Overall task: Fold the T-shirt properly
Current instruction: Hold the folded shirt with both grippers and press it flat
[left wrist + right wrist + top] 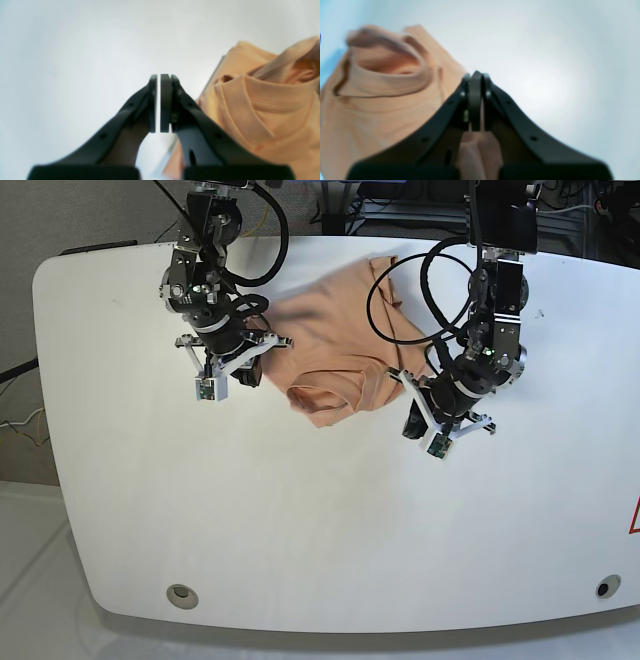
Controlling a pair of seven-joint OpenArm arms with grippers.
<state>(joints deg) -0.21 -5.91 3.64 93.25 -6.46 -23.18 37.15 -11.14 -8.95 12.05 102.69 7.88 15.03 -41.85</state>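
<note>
The salmon T-shirt lies bunched at the table's far middle, and its left part looks blurred. In the base view my right gripper is at the shirt's left edge. The right wrist view shows that gripper shut on nothing, with the crumpled T-shirt spreading to the left. My left gripper is at the shirt's right edge. In the left wrist view that gripper is shut with nothing between its pads, and the T-shirt lies just to its right.
The white table stretches wide toward its near edge, with two round holes near the front corners. Black cables loop over the shirt's far side. Frames and cables crowd the space beyond the far edge.
</note>
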